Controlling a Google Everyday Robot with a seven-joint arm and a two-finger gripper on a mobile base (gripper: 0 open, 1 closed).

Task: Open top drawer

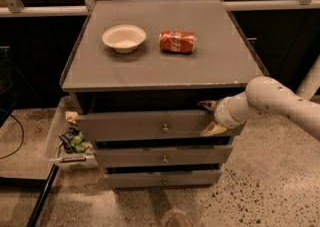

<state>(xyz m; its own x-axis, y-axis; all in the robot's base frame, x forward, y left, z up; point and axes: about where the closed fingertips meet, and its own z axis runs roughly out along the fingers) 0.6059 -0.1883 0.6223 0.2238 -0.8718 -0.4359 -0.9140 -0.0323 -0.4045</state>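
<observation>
The top drawer (130, 125) is the widest grey panel under the cabinet top, with a small round metal knob (165, 128) at its centre. It stands a little out from the cabinet, with a dark gap above it. My gripper (209, 118) is at the drawer front's right end, on a white arm (272, 102) that comes in from the right. Its fingers are spread, one (206, 105) at the panel's upper edge and the other below, at the lower edge. Two narrower grey drawers (162, 157) sit below it.
On the grey cabinet top (160, 68) are a white bowl (124, 37) and a red soda can (177, 42) lying on its side. A clear bin (62, 141) with trash stands against the cabinet's left side. A dark pole (42, 198) leans at the lower left on the speckled floor.
</observation>
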